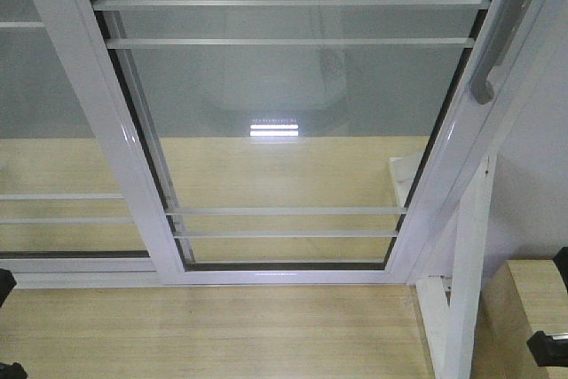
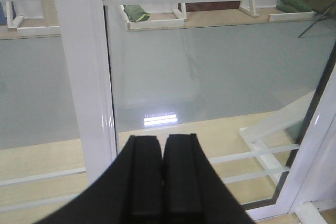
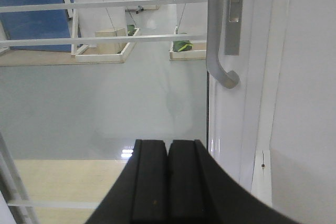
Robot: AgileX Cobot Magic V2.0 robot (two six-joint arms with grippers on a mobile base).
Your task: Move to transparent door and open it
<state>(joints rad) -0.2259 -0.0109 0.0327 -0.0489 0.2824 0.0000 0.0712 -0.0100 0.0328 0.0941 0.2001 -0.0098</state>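
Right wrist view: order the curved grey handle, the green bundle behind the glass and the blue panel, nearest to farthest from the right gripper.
1. Curved grey handle, up and right of the right gripper, on the transparent door.
2. Green bundle, beyond the glass, centre, on the floor.
3. Blue panel, beyond the glass, upper left; too close to call against the bundle.

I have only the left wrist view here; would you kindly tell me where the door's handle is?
Observer: The curved grey handle shows in the right wrist view, on the right frame edge of the transparent door, above and right of the right gripper.
Operator: Thank you; is that gripper open?
Observer: No, its fingers are pressed together, holding nothing.
Operator: Is there a lock?
Observer: Yes, a grey lock plate sits right beside the handle.
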